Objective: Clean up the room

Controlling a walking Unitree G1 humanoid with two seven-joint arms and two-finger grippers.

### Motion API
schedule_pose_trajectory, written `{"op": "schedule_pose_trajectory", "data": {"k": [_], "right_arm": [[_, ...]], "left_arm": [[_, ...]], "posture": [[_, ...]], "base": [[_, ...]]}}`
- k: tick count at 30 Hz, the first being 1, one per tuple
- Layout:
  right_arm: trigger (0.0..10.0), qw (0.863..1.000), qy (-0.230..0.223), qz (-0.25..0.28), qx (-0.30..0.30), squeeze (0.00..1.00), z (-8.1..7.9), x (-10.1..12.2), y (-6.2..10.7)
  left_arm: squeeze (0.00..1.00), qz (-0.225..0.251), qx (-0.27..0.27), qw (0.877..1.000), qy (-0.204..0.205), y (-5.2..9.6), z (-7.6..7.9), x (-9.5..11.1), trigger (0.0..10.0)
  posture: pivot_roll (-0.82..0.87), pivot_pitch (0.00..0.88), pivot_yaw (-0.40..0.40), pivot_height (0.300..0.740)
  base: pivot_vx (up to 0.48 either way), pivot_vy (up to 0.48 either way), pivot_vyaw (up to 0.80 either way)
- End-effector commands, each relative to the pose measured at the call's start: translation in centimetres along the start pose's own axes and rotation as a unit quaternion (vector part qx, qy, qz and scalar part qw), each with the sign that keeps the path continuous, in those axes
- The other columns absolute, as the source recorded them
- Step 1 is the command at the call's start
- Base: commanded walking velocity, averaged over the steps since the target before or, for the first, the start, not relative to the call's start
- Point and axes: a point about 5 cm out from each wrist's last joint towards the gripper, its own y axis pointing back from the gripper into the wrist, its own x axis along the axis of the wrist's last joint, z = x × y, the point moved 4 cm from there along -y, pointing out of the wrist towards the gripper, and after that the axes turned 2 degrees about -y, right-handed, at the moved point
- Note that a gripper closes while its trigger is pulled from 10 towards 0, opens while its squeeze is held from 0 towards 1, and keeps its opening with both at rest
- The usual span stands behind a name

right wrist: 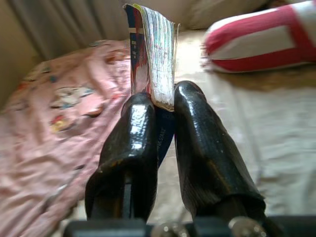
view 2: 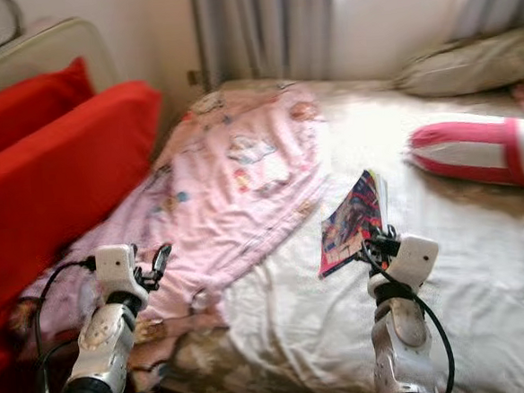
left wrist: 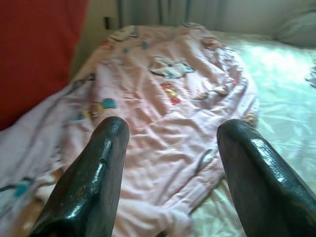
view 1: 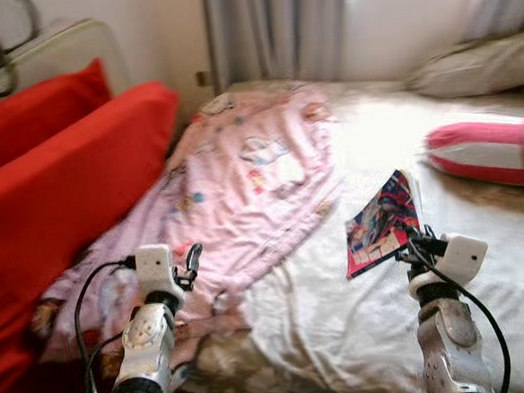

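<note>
Clamping a magazine (right wrist: pixel 150 59) upright, right pincer (right wrist: pixel 160 106) above bed (view 1: pixel 482 262), left pincer (left wrist: pixel 170 143) spread wide.

The bed (view 1: pixel 484 289) has an open stretch of white sheet along its near edge and toward its right edge, where a hand could pass. The pink blanket (view 1: pixel 243 180) covers the bed's left side up to the far edge. Red cushions (view 1: pixel 54 184) wall off the left edge. A red-and-white bolster (view 1: pixel 488 149) and a grey pillow (view 1: pixel 478 64) block the far right corner.
</note>
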Motion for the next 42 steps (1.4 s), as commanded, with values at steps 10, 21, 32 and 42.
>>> {"op": "schedule_pose_trajectory", "data": {"k": [10,21,32,42], "right_arm": [[10.0,1.0,0.002,0.024,0.005,0.0,-0.58,0.96,-0.37],[10.0,1.0,-0.001,0.017,0.0,0.0,-0.63,0.79,-0.55],[10.0,1.0,0.006,0.026,0.007,0.0,-1.06,0.94,-0.53],[10.0,1.0,0.014,0.022,0.014,0.0,-1.17,0.8,-0.55]], "left_arm": [[0.0,-0.003,0.003,1.0,-0.008,0.32,-0.52,-0.27,10.0],[0.0,0.003,-0.002,1.0,-0.008,0.37,-0.26,-0.13,10.0],[0.0,0.004,-0.002,1.0,-0.006,0.37,-0.21,-0.11,10.0],[0.0,0.002,-0.002,1.0,-0.002,0.33,-0.12,-0.16,10.0]], "posture": [[0.03,0.078,0.046,0.74],[0.03,0.079,0.047,0.74],[0.03,0.076,0.045,0.74],[0.03,0.078,0.044,0.74]], "base": [[0.0,-0.098,-0.5],[0.0,-0.296,-0.27],[0.0,-0.412,-0.19],[0.0,-0.413,0.0]]}}
